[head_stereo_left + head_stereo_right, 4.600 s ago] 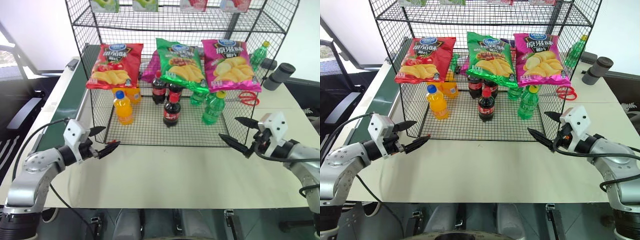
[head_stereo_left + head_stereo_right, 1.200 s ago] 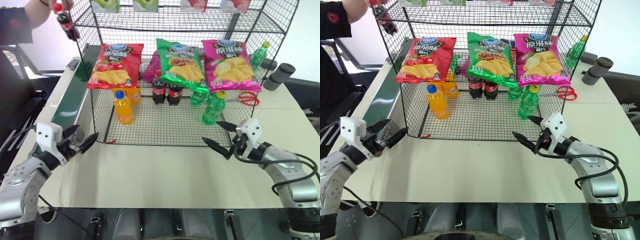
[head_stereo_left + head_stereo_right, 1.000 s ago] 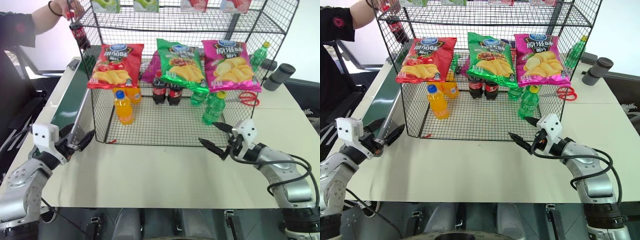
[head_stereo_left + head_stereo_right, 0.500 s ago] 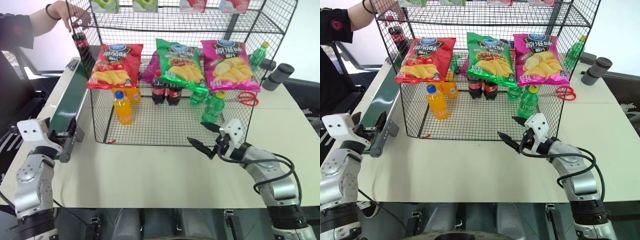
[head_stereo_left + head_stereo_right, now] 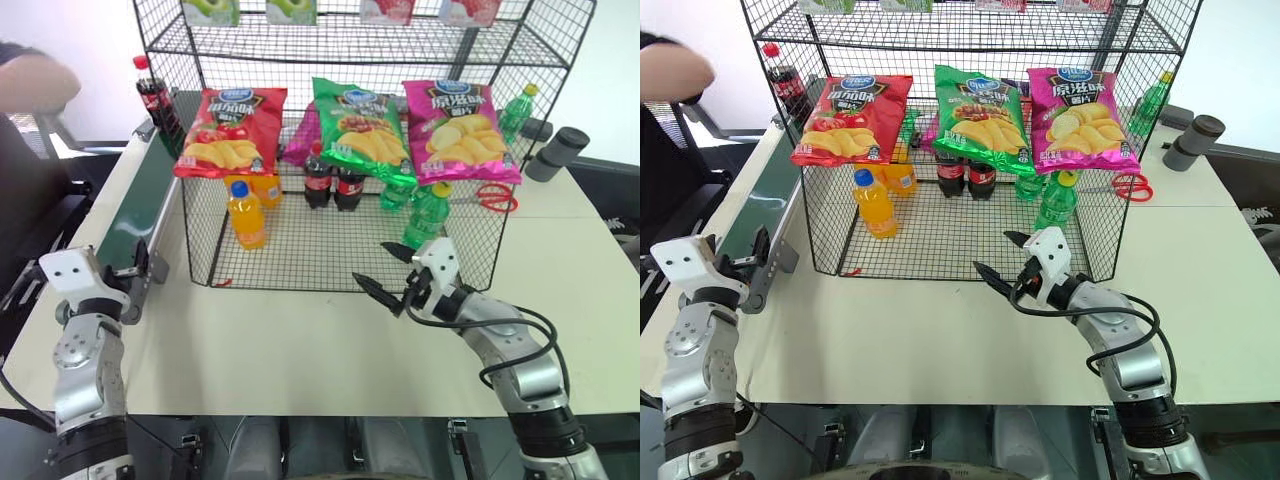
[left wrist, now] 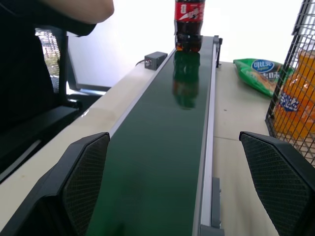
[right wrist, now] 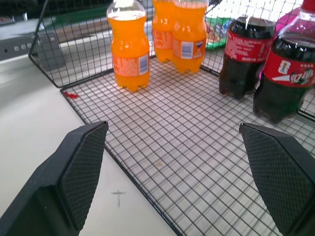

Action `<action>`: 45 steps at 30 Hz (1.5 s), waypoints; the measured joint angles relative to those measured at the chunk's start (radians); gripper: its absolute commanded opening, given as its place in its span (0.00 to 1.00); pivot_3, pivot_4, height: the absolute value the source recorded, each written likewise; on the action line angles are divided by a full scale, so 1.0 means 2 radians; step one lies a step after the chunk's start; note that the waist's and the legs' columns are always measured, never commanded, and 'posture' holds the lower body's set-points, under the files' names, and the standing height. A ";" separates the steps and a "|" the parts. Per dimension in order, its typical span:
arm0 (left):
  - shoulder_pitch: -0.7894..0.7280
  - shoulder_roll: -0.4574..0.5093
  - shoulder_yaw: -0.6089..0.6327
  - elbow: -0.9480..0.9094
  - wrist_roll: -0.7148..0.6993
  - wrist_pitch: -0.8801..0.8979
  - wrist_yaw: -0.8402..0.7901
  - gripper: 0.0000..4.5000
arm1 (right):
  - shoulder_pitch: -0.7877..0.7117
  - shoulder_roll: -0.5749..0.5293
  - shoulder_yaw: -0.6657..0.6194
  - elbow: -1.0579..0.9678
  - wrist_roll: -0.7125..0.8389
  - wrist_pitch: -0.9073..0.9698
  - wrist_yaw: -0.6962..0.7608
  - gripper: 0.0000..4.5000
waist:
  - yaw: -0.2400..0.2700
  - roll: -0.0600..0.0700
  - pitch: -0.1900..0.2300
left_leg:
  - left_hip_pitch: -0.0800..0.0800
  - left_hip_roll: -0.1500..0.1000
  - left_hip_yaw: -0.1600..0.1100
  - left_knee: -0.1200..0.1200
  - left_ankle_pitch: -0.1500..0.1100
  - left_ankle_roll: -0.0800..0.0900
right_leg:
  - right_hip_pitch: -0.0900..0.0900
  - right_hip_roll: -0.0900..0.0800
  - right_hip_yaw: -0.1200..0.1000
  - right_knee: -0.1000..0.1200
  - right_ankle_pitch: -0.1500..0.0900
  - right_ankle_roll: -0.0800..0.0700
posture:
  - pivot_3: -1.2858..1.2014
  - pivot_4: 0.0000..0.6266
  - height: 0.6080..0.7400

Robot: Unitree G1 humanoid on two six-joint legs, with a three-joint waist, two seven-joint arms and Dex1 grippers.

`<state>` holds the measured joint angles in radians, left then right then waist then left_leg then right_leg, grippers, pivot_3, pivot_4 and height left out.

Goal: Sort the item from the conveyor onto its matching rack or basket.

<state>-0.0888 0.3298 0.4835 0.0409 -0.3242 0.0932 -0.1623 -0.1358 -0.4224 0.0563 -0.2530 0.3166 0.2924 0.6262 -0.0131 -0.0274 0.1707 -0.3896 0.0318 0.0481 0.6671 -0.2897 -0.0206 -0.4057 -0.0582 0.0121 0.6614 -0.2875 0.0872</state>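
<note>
The item, a cola bottle (image 5: 152, 92) with a red cap, stands upright at the far end of the dark green conveyor (image 5: 135, 210). My left gripper (image 5: 140, 275) is open at the belt's near end and points along the belt toward the bottle (image 6: 189, 24), far from it. My right gripper (image 5: 373, 265) is open and empty at the front edge of the black wire rack (image 5: 196, 240), facing its bottom tier (image 7: 162, 147).
In the rack stand two cola bottles (image 5: 330, 182), orange-drink bottles (image 5: 246, 215) and green bottles (image 5: 425, 215), with chip bags (image 5: 360, 125) hung above. A person's arm (image 5: 35, 85) is at the far left. Red scissors (image 5: 490, 195) and a grey cylinder (image 5: 560, 150) lie to the right.
The person set the cola bottle on the conveyor's far end and drew the hand away. My left gripper swung left to the belt's near end. My right gripper moved left along the rack's front.
</note>
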 measured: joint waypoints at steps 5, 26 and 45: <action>-0.007 0.001 0.000 0.015 0.005 -0.010 0.003 1.00 | -0.007 0.004 0.000 -0.001 0.003 0.018 -0.008 0.99 | 0.000 0.000 0.000 | 0.000 0.000 0.000 0.000 0.000 0.000 | 0.000 0.000 0.000 0.000 0.000 0.000 | 0.52 0.24 1.00; -0.022 0.004 -0.001 0.040 0.009 -0.028 -0.005 1.00 | -0.011 0.015 0.030 -0.020 0.018 0.011 0.036 0.99 | 0.000 0.000 0.000 | 0.000 0.000 0.000 0.000 0.000 0.000 | 0.000 0.000 0.000 0.000 0.000 0.000 | 0.52 0.24 1.00; -0.023 0.004 -0.004 0.049 0.008 -0.032 -0.006 1.00 | -0.011 0.016 0.058 -0.047 0.026 0.011 0.061 0.99 | 0.000 0.000 0.000 | 0.000 0.000 0.000 0.000 0.000 0.000 | 0.000 0.000 0.000 0.000 0.000 0.000 | 0.52 0.24 1.00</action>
<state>-0.1344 0.3370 0.4745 0.1383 -0.3073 0.0293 -0.1734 -0.1583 -0.3909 0.1725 -0.3478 0.3689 0.3153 0.7489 -0.0135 -0.0277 0.1706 -0.3896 0.0319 0.0477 0.6670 -0.2897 -0.0206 -0.4059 -0.0588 0.0115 0.6614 -0.2875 0.0872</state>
